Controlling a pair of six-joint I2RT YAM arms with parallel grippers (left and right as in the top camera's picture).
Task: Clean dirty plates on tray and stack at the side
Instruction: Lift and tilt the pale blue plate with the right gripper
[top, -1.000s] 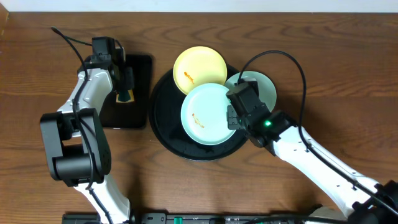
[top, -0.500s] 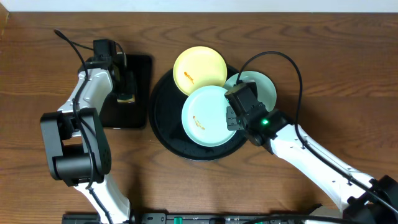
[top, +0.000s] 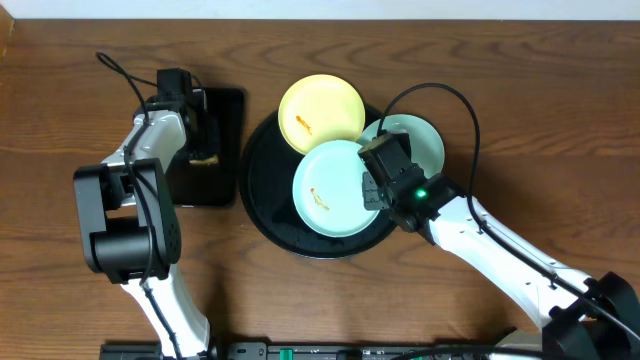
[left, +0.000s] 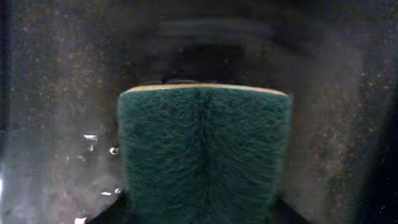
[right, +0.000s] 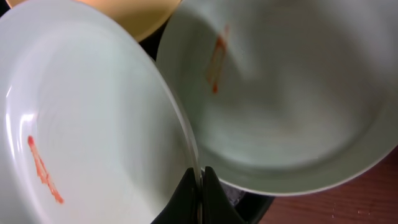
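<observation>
The near mint plate (right: 93, 124) is held up above the round black tray (top: 262, 205), and your right gripper (right: 200, 183) is clamping its fingers on the rim. An orange smear is showing left of the fingers. The second mint plate (right: 286, 106) is sitting just beyond them, with the yellow plate (top: 320, 112) farther off. Your left gripper (top: 203, 140) is hovering at the green sponge (left: 205, 149) over the rectangular tray (top: 225, 110); you cannot tell whether its fingers are gripping.
</observation>
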